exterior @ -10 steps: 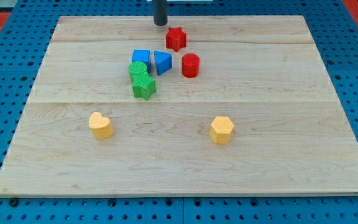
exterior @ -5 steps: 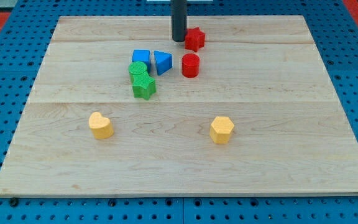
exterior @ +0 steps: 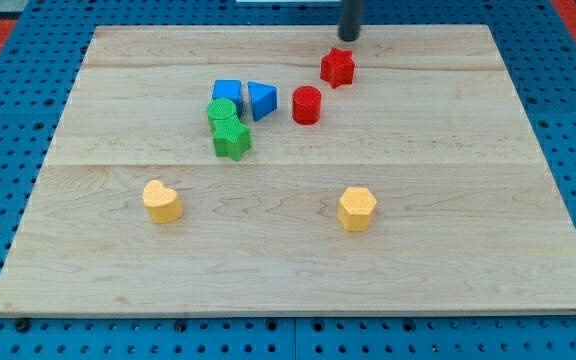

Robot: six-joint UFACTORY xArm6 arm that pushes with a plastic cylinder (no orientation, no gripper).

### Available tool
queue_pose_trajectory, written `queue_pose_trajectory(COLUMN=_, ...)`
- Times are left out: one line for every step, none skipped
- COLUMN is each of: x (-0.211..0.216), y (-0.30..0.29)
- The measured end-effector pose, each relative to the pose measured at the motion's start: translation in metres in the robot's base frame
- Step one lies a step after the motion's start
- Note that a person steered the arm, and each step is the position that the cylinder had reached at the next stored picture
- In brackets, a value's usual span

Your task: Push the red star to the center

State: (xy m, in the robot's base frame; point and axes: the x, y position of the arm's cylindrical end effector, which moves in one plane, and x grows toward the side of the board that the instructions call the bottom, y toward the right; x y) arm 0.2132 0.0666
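The red star lies on the wooden board near the view's top, right of the middle. My tip is just above the star and slightly to its right, a small gap apart from it. A red cylinder stands below and left of the star.
A blue cube and a blue triangular block sit left of the red cylinder. A green cylinder and a green star touch below them. A yellow heart and a yellow hexagon lie lower down.
The rod swept from the star's upper left to its left, pushing the star rightwards, then moved up and right past it. The star now lies further right and slightly lower.
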Motion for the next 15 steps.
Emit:
queue_pose_trajectory(x=0.024, y=0.003)
queue_pose_trajectory(x=0.058, y=0.053)
queue_pose_trajectory(x=0.061, y=0.068)
queue_pose_trajectory(x=0.035, y=0.016)
queue_pose_trajectory(x=0.042, y=-0.024)
queue_pose_trajectory(x=0.070, y=-0.007)
queue_pose_trajectory(x=0.099, y=0.018)
queue_pose_trajectory(x=0.122, y=0.034)
queue_pose_trajectory(x=0.142, y=0.043)
queue_pose_trajectory(x=0.160, y=0.049)
queue_pose_trajectory(x=0.137, y=0.063)
queue_pose_trajectory(x=0.113, y=0.052)
queue_pose_trajectory(x=0.158, y=0.017)
queue_pose_trajectory(x=0.167, y=0.024)
queue_pose_trajectory(x=0.191, y=0.062)
